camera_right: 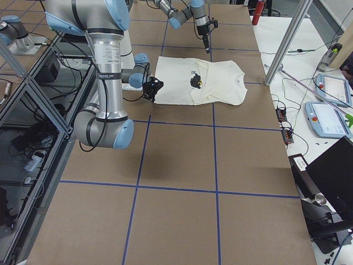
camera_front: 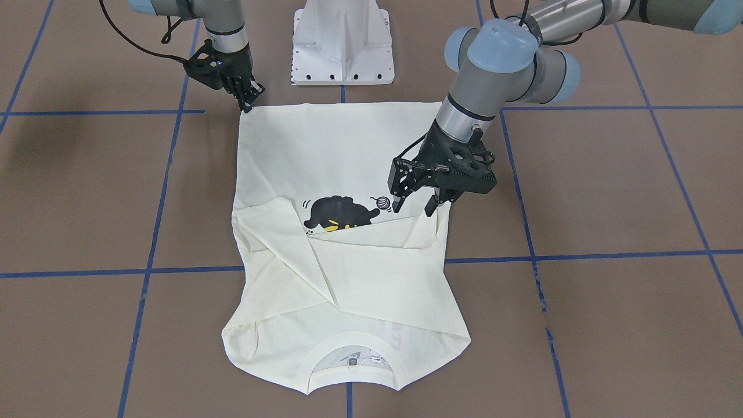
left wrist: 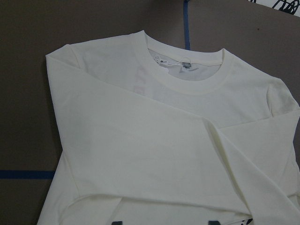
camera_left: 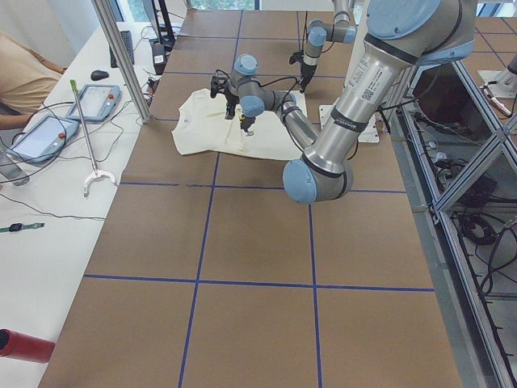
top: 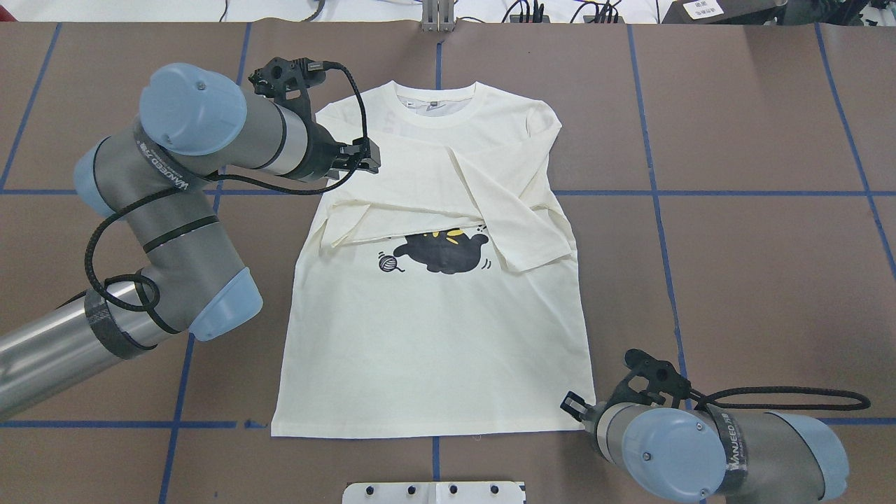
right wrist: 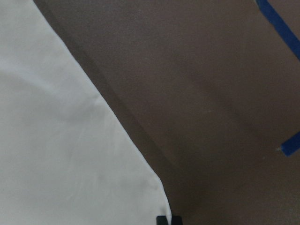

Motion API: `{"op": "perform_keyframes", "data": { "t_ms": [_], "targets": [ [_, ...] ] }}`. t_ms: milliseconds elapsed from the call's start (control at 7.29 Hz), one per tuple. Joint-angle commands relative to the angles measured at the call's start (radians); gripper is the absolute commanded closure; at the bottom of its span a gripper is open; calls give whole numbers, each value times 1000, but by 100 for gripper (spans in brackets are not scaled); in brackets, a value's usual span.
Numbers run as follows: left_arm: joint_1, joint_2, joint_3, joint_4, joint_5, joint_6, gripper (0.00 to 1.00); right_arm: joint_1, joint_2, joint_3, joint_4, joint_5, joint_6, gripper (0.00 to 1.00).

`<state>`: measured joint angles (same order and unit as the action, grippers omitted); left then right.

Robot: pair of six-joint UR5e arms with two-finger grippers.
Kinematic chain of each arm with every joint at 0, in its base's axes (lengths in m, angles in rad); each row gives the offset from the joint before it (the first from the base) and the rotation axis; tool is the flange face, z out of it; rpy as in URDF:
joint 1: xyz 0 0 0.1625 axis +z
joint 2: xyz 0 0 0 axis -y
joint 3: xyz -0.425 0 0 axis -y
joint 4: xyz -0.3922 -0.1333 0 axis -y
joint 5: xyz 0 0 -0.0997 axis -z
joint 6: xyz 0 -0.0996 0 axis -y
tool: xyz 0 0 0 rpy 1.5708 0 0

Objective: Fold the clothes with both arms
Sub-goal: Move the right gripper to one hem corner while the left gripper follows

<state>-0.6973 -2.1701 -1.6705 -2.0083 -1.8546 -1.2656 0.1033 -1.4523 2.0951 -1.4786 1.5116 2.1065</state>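
The cream T-shirt [camera_front: 336, 151] lies flat on the brown table, collar [camera_front: 354, 363] away from the robot. Both long sleeves are folded across its chest and partly cover the black cat print [camera_front: 339, 215]. The shirt also shows in the overhead view [top: 434, 350]. My left gripper [camera_front: 413, 208] is open and empty, well above the folded sleeve's edge beside the print. Its wrist view shows the collar [left wrist: 187, 79] ahead. My right gripper [camera_front: 248, 104] is at the hem corner nearest the robot. Its fingertips [right wrist: 161, 220] are closed on that corner of the cloth [right wrist: 56, 140].
The white pedestal base [camera_front: 342, 46] stands just behind the hem. Blue tape lines [camera_front: 151, 232] grid the table. A side desk with tablets [camera_left: 48, 133] and a metal post [camera_left: 121, 56] lies beyond the collar end. A red bottle [camera_left: 24, 346] lies there too.
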Motion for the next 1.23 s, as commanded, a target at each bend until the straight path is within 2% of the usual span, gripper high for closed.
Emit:
{"op": "perform_keyframes", "data": {
  "t_ms": [0, 274, 411, 549, 686, 823, 960, 1097],
  "targets": [
    [1, 0, 0, -1, 0, 0, 31, -2, -5, 11, 0, -1, -5, 100],
    [2, 3, -11, -1, 5, -1, 30, -1, -8, 46, 0, 5, -8, 100],
    [5, 38, -38, -1, 6, -32, 27, 3, -8, 55, -2, 7, -10, 100],
    [59, 96, -99, 5, 53, -122, 27, 3, -10, 78, -8, 7, -10, 100],
    [150, 230, -214, 10, 145, -167, 27, 6, -10, 100, -14, 10, -10, 100],
    [223, 330, -275, 10, 178, -239, 27, 12, -10, 105, -14, 12, -10, 100],
    [283, 366, -293, 22, 205, -336, 27, 21, -8, 106, -14, 18, -10, 100],
    [351, 369, -296, 107, 233, -427, 27, 24, -7, 105, -14, 16, -10, 100]
  ]
}}
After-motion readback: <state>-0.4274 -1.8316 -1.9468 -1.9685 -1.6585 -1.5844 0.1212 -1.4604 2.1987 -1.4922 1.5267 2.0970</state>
